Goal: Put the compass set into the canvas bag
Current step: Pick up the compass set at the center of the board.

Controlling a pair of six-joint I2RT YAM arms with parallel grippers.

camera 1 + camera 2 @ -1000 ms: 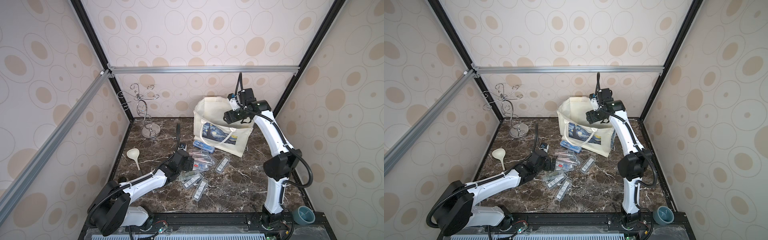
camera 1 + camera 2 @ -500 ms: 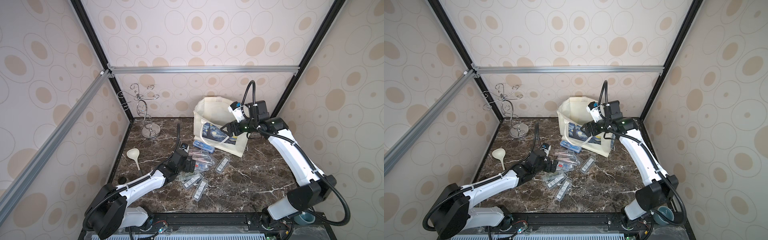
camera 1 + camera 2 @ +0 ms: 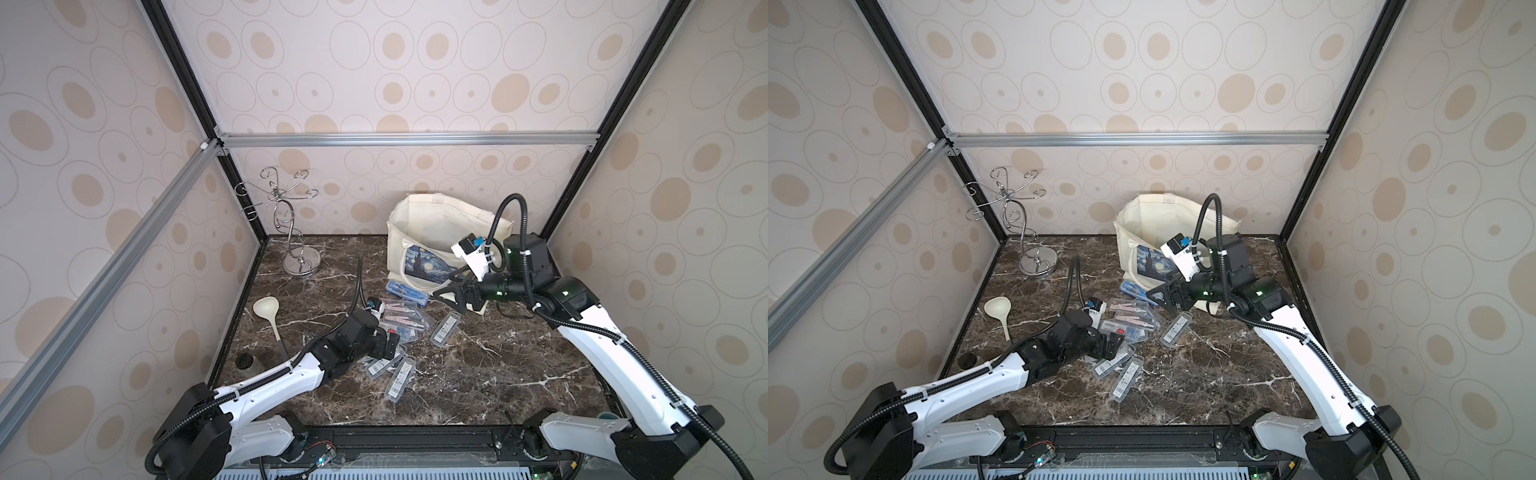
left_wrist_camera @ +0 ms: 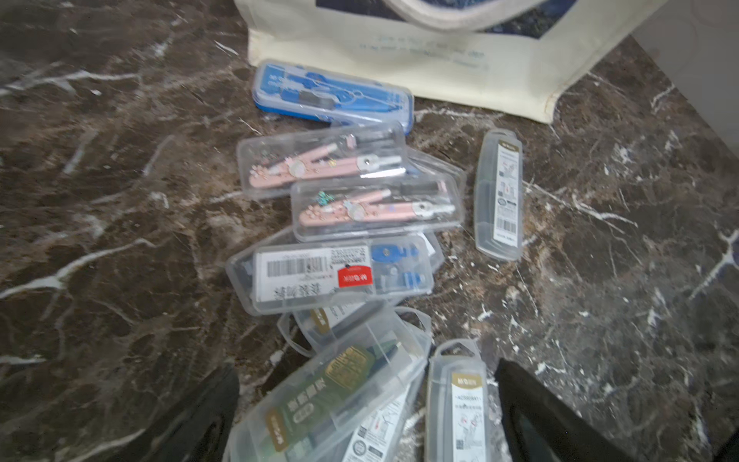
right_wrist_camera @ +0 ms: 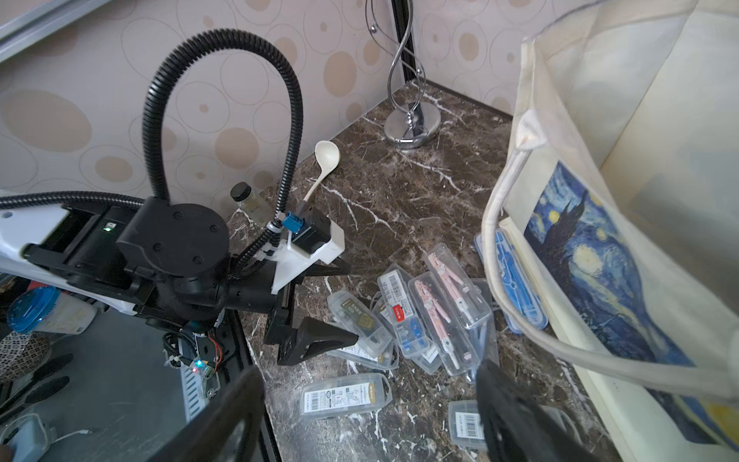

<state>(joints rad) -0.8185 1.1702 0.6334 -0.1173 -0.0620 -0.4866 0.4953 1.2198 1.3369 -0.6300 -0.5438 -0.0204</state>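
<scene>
At the back edge of the desk (image 3: 498,374), right of middle, your one canvas bag (image 3: 419,224) stands open: cream, with a blue-and-yellow starry print. Before it lie the compass sets (image 4: 344,268) in clear cases: one blue, two pink, others overlapping beyond counting. Left gripper (image 3: 390,345) and right gripper (image 3: 451,299) both gape, empty.

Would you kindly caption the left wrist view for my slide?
Left gripper, jaws open, over compass cases near canvas bag.
</scene>
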